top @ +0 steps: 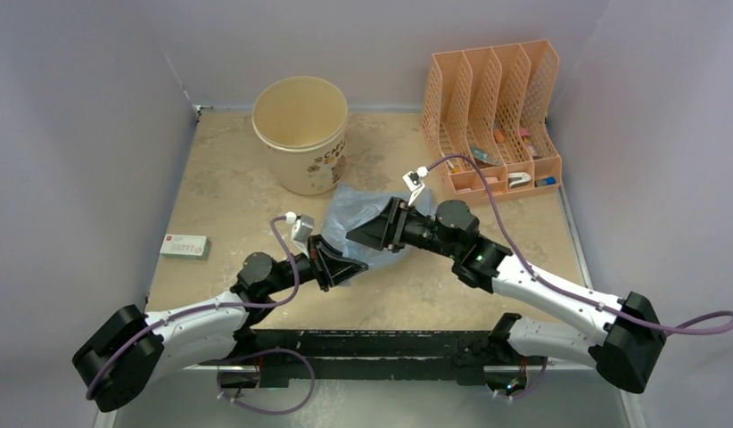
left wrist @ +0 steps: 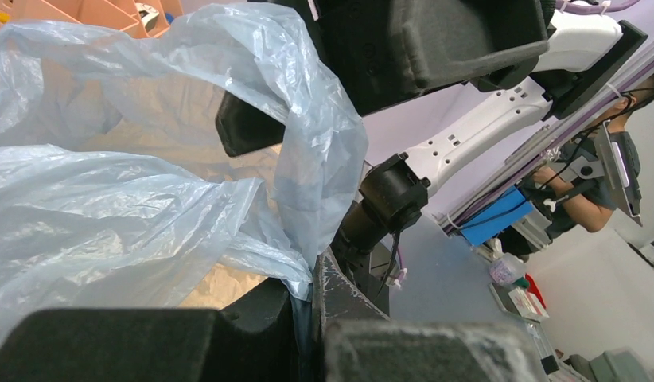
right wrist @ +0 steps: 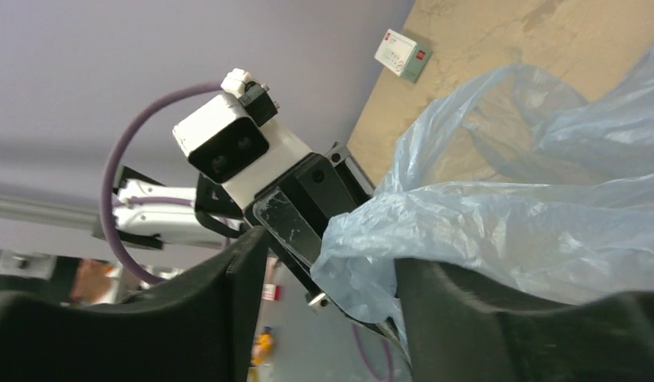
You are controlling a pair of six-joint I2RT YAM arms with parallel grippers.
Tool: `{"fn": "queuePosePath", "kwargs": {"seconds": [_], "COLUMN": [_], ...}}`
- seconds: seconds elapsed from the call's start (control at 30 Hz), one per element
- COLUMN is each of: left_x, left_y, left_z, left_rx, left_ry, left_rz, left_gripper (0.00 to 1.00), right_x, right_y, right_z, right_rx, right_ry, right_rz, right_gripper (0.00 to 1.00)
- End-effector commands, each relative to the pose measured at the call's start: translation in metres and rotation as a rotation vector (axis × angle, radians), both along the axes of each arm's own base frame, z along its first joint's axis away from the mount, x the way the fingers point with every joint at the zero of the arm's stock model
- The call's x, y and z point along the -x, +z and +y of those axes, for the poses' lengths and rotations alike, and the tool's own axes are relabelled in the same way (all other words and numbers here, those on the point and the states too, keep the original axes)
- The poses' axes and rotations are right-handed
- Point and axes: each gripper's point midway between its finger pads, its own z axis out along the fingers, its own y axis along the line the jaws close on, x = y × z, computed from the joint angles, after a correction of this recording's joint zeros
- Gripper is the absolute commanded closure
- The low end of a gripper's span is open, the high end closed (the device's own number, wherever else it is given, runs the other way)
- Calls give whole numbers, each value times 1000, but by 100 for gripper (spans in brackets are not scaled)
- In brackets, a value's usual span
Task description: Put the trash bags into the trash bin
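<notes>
— Top external: our trash bag (top: 356, 207) hangs from our left end effector above the counter (top: 229, 178), at five o'clock from the trash bin (top: 311, 169). We see nothing inside the bin.
— So we have barely begun?
— Yes. Left wrist: our left end effector (left wrist: 312, 302) is pressed together on a fold of the bag. Right wrist: our right end effector (right wrist: 332, 278) stands spread, with film hanging loose between its fingers (right wrist: 173, 318).
— Then we judge that opening the bag, carrying toward eleven o'clock and dropping in are all left.
</notes>
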Motion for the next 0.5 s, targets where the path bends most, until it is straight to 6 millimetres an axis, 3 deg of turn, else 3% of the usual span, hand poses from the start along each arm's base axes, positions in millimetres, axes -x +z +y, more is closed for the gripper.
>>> {"fn": "queuePosePath", "kwargs": {"seconds": [0.0,0.13,0.33,0.47], "left_x": [4,4,4,4], "left_y": [20,22,25,22], "left_z": [-1,-2,-3,-3], "left_rx": [35,52,64,56], "left_ry": [-20,-29,-31,-32], "left_rz": [-60,-50,-39,-22], "left_gripper": [100,100,100,100], "right_x": [-2,-1,2,2], "right_y": [31,15,2,12], "right_z": [-13,-14,12,14], "right_rx": [13,95,186,130], "right_ry": [-28,-9,-31,-53], "right_rz": [-215,-266,-300,-310], "right_gripper": [32,30,36,58]}}
